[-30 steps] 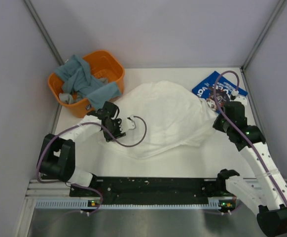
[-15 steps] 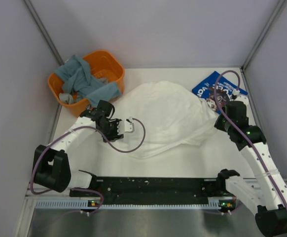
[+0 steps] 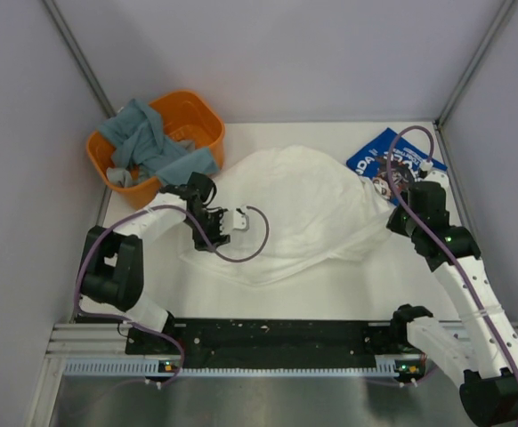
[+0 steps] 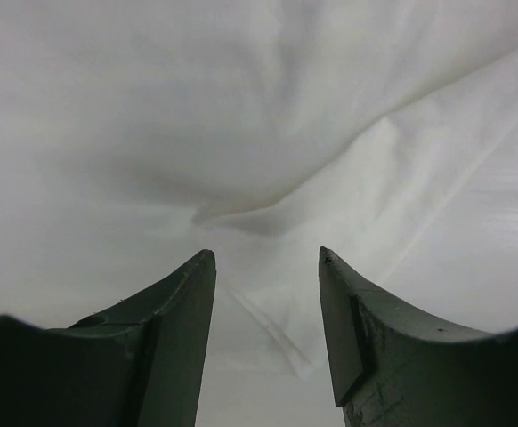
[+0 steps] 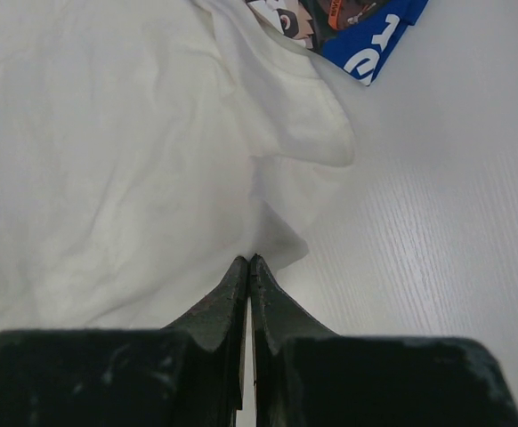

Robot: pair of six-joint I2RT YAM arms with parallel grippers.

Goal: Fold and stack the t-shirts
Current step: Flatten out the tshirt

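Enclosure: pale grey walls (image 3: 268, 53) are closing in the left, back and right. White wood-grain table (image 3: 330, 285) is being used as the work surface, with an aluminium rail (image 3: 241, 342) running along the near edge.

Far left corner: orange plastic basket (image 3: 207, 117) is being filled by crumpled teal cloths (image 3: 148, 147), some draped over its near rim.

Left gripper (image 3: 213, 229) is being held over the left edge of the white t-shirt (image 3: 303, 205). In the wrist view the left gripper (image 4: 266, 258) is released: jaws are parted with nothing between them, only white t-shirt (image 4: 241, 116) folds below. A purple cable (image 3: 257, 233) is looping from the wrist over the cloth.

Centre: white t-shirt is being spread loosely and unfolded across the middle of the table. Only plain white fabric is being shown.

Right: right gripper (image 3: 389, 197) is clenched at the shirt's right edge. Wrist view shows the right gripper (image 5: 248, 260) fingers pressed together at the white t-shirt (image 5: 108, 160) hem. Whether cloth is being pinched cannot be told.

Far right corner: blue t-shirt (image 3: 372, 158), with white lettering and a graphic, is lying flat just beyond the white one, its near edge tucked under it.
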